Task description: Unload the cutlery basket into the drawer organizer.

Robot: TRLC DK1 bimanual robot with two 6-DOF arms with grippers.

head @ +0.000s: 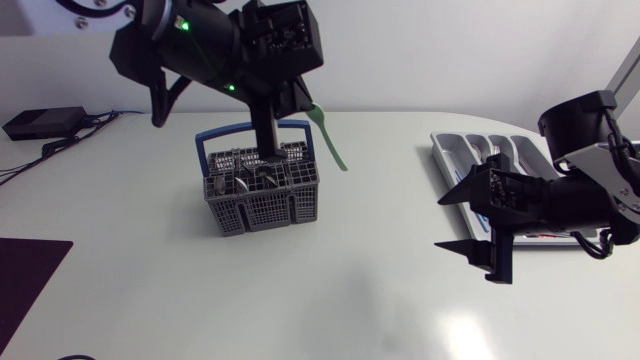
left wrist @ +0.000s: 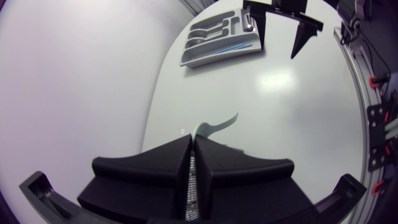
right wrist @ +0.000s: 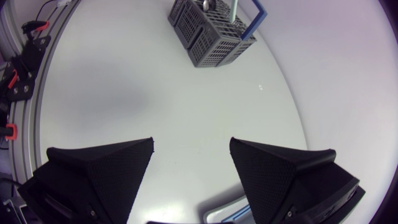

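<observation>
The green utensil (left wrist: pixel 214 126) sticks out ahead of the left gripper (left wrist: pixel 191 138), whose fingers are pressed together on its end. The basket (head: pixel 262 195) sits under that gripper. The right gripper (head: pixel 440 222) is spread wide, with the organizer (head: pixel 450 150) just beside it.

- White counter (head: pixel 330 300), its far edge rounded.
- Bright glare (head: pixel 468 330) of light on its near part.
- Black box (head: pixel 42 122) with cables (head: pixel 62 148), far left.
- Dark mat (head: pixel 25 280) at left edge.
</observation>
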